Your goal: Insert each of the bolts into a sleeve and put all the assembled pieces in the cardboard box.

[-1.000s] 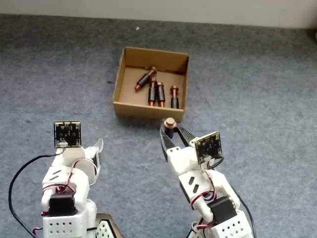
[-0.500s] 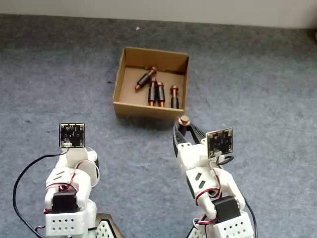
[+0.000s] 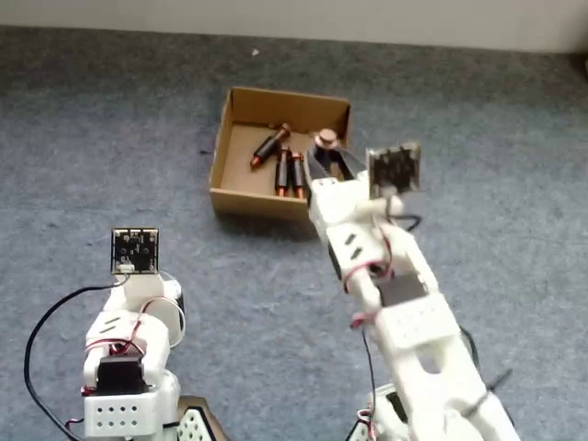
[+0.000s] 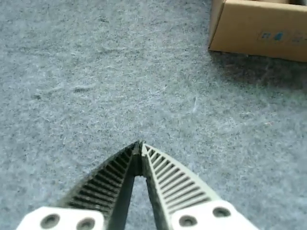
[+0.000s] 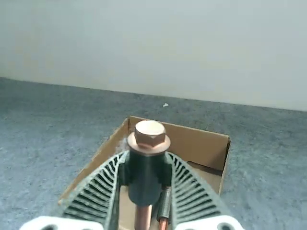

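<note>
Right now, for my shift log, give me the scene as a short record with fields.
Box: brown open cardboard box, three assembled bolt-and-sleeve pieces visible lying inside
Right tool: shut on a copper hex-head bolt in a black cylindrical sleeve, head up, over the box
Left tool: shut, empty, above the grey carpet

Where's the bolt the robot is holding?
High view: the bolt stands upright in the right gripper over the right side of the cardboard box, beside assembled pieces.
</note>
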